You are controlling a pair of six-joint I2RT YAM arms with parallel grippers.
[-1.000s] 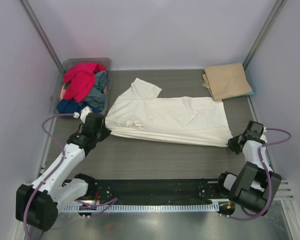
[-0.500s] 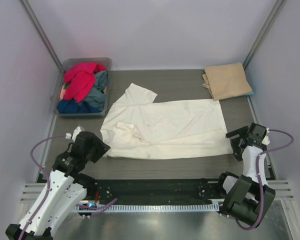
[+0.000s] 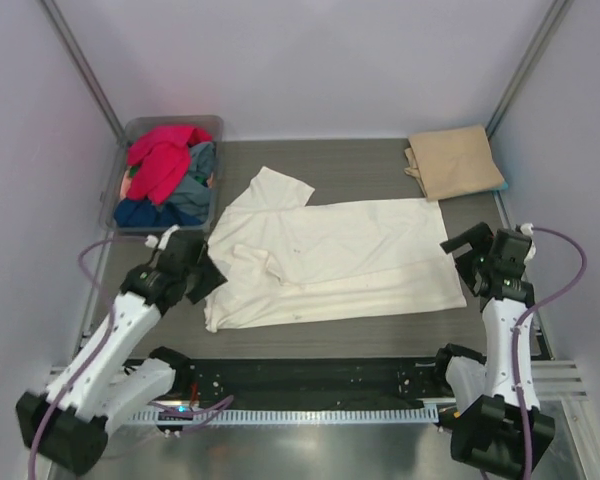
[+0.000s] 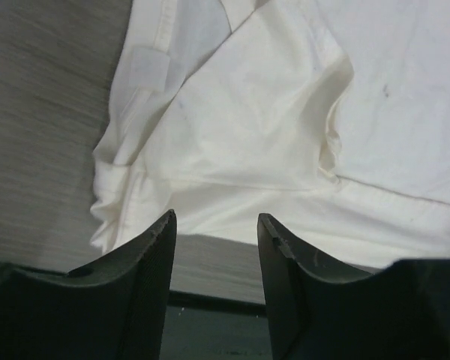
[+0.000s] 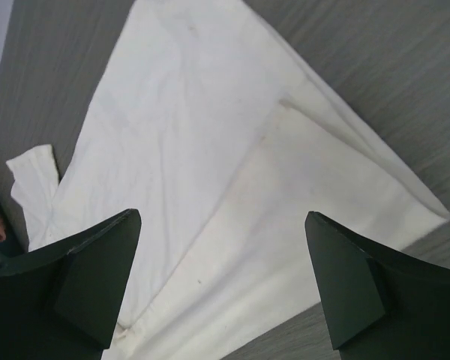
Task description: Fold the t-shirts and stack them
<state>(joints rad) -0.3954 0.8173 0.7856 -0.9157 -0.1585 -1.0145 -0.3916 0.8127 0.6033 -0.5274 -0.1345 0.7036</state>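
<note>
Top external: cream-white t-shirt [image 3: 340, 255] lies crosswise, hem right.

No text, brand, number or sign can be read in any view. The cream shirt [image 3: 330, 255] has a small white neck tag [image 4: 148, 69], but no print shows on it. The ribbed strip [image 3: 320, 414] along the near rail is too small to tell whether it carries any marks.
</note>
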